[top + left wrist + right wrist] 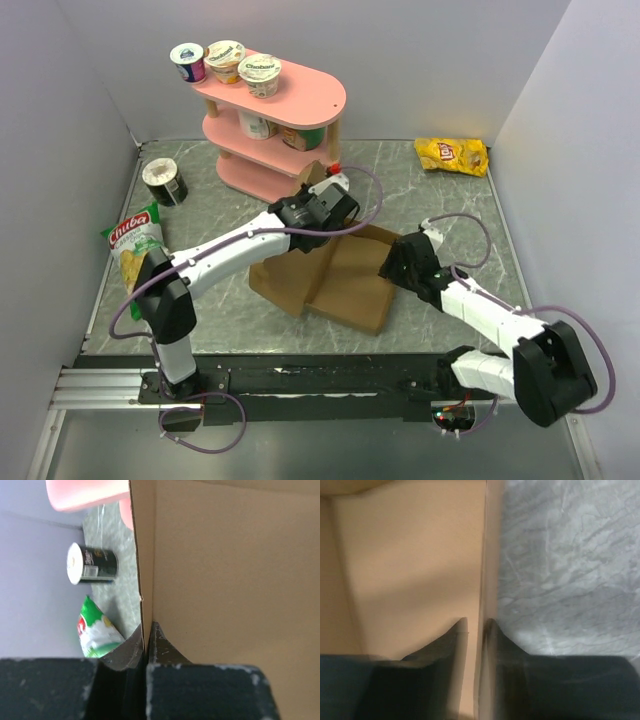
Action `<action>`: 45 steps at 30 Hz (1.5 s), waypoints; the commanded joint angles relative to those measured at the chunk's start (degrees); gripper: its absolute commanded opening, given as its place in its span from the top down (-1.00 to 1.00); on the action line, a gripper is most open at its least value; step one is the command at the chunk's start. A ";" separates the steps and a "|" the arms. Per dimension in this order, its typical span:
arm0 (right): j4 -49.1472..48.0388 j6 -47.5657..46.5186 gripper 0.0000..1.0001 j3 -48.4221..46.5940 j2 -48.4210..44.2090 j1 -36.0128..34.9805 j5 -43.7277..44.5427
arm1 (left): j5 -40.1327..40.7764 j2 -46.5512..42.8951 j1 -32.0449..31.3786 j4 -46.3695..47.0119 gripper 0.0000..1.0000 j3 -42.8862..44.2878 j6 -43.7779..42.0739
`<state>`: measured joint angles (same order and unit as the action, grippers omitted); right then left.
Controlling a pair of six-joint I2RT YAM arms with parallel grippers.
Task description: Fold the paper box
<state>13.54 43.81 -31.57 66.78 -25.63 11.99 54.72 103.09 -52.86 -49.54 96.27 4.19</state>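
Note:
The paper box (345, 285) is a brown cardboard sheet in the middle of the table, partly folded, with walls standing up. My left gripper (322, 207) is at its left edge. In the left wrist view my left gripper (145, 636) is shut on an upright cardboard wall (225, 580) seen edge-on. My right gripper (395, 262) is at the box's right edge. In the right wrist view my right gripper (476, 627) straddles a wall edge of the box (410, 570). The outer finger (492, 635) touches the wall; the inner finger stands a little apart from it.
A pink shelf (275, 110) with yogurt cups stands at the back, just behind the left gripper. A dark can (165, 182) and a green chips bag (135, 245) lie at the left. A yellow chips bag (452, 154) lies at the back right. Grey walls enclose the table.

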 commanded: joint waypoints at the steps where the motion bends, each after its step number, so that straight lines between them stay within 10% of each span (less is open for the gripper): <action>1: -0.27 -2.23 -0.60 -3.23 -6.48 -0.65 3.83 | 0.12 -4.47 -0.05 13.04 0.94 -5.73 -17.41; 4: 0.08 -6.71 -0.98 -3.85 -11.93 -0.39 3.31 | -5.49 -8.15 0.48 21.30 0.91 -9.51 -25.94; 18: -12.47 -37.65 -0.99 -11.15 -13.52 9.01 -36.21 | -28.43 -22.67 1.53 35.13 0.87 -20.16 -44.53; 45: -47.37 -50.57 -0.99 -2.97 -3.86 12.97 -42.83 | -43.02 -28.38 1.53 30.64 0.95 -20.33 -40.13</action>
<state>-27.64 -1.48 -31.53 61.54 -13.04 -28.01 14.57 77.21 -51.35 -19.55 74.28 -37.63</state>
